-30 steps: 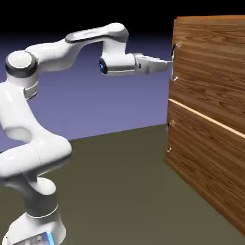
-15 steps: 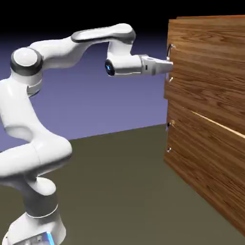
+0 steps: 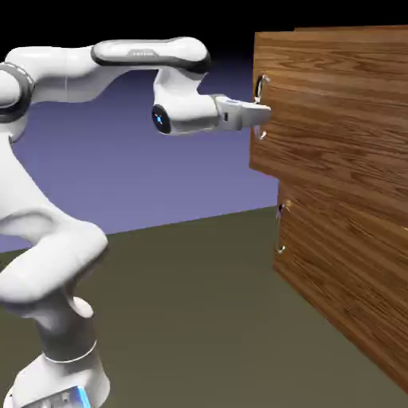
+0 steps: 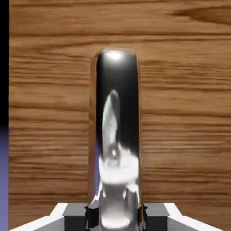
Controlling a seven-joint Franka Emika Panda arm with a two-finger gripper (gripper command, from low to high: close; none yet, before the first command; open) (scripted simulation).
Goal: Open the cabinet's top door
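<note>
Hand closed on top door's handle, door partly open

The robot arm (image 3: pixel 56 231) rises from the near left of the ext. view. Its lower part goes up toward the left edge, and there it bends. The upper part runs approx. level to the right, at the height of the top door (image 3: pixel 335 111). After this the wrist (image 3: pixel 182 76) turns down, and the hand (image 3: pixel 261 115) points to the right, almost horizontal, w/ its end tilted very slightly down.

The hand is narrow: its two fingers (image 4: pixel 155 215) are closed on the handle (image 4: pixel 116 113) of the top door, one on each side of the metal bar. In the hand view the bar stands upright, approx. in the middle, and the wood grain behind it runs L to R.

The top door is the upper panel of the cabinet (image 3: pixel 351 263), on the right side. Its handle edge stands out to the left, past the edge of the bottom door (image 3: pixel 319 271), so it is partly open. The bottom door has its own handle (image 3: pixel 280 229), below and apart from the hand.
</note>
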